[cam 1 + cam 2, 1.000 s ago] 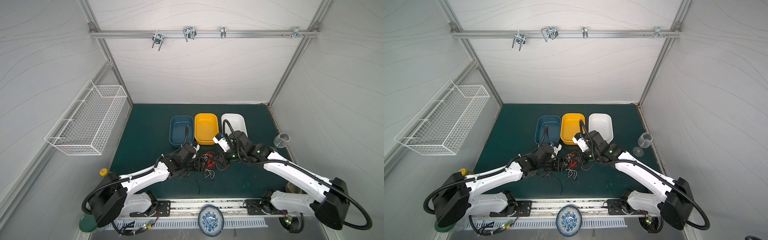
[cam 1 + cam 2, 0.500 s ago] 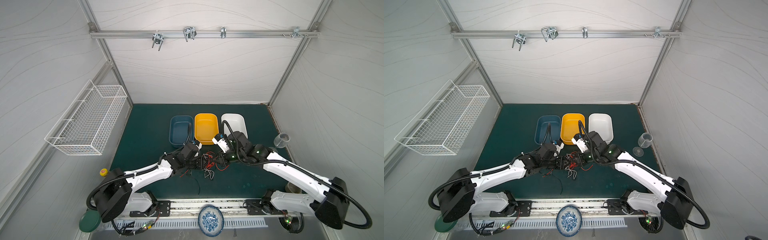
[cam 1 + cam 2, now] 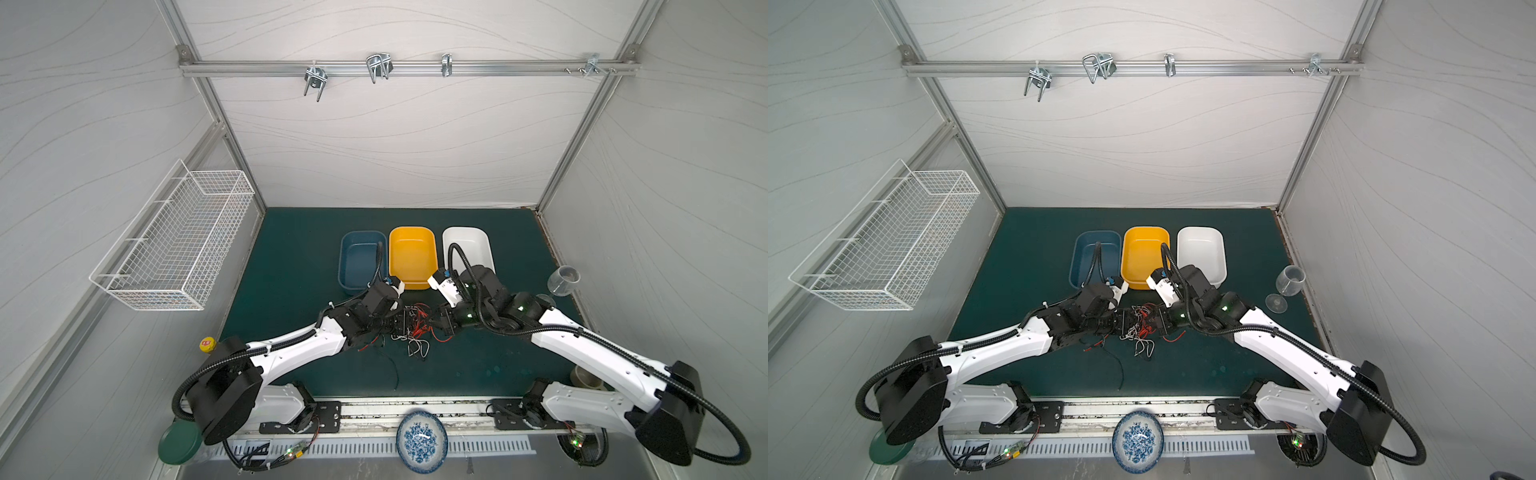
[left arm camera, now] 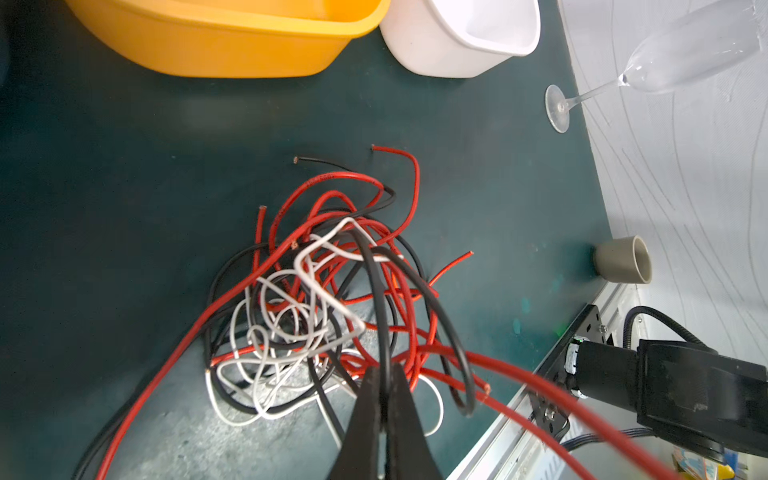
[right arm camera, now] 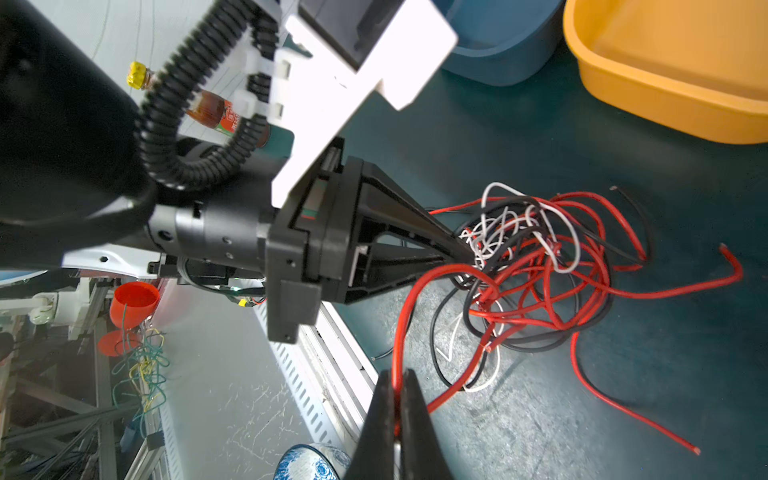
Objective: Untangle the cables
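Cables [image 3: 415,328]: tangle mid-tabletop [image 3: 299,257], near yellow bin [image 3: 412,257]; no single axis, drawn roughly left-right between arms.
Left fingers [image 4: 365,415]: clamped on black strand [image 4: 383,316]; apart a second ago, since moved in.
Right fingers [image 5: 411,424]: clamped on red strand [image 5: 395,345], as before.

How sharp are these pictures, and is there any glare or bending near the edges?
In both top views the light is even, the frame posts splay outward, and the cables are tiny. In the left wrist view the cables are crisp, the mat shines pale near them, and the wine glass stretches at the corner. In the right wrist view the left arm looks soft.
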